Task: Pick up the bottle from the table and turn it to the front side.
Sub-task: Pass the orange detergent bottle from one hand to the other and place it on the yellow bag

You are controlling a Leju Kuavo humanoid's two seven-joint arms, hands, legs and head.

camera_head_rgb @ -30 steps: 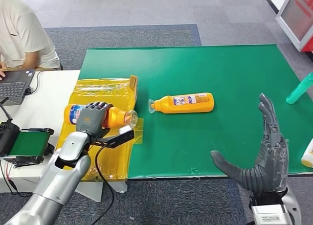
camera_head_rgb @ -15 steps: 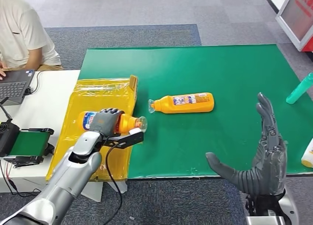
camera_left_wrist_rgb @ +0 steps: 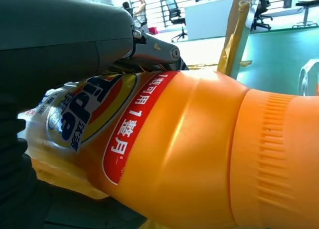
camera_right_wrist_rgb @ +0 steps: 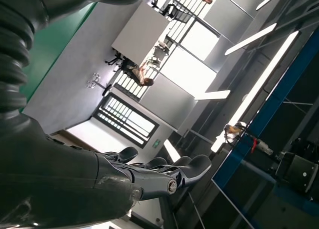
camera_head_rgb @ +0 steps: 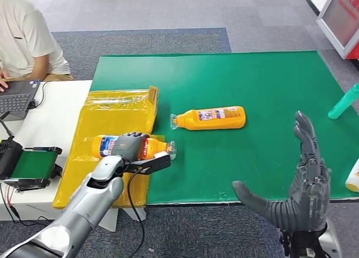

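An orange bottle is held in the left hand, fingers wrapped over its middle, lying on its side above the middle of the yellow bag, with its clear cap just over the border of the green surface. In the left wrist view the label is seen turned toward the camera, the grip sitting over the labelled part of the body. The right hand is held upright near the front edge of the surface, fingers spread and nothing in it. A second orange bottle lies on its side further in on the green surface, well apart from both hands. A slip is judged the main risk: the body looks smooth and tapers toward the neck, so a turn made with a loose grip could let it slide out cap-first. It cannot be told for certain whether the bottle's underside is touching the bag; if it is, the film could be dragged or snagged during the turn. A wide swing could also carry the cap toward the second bottle.
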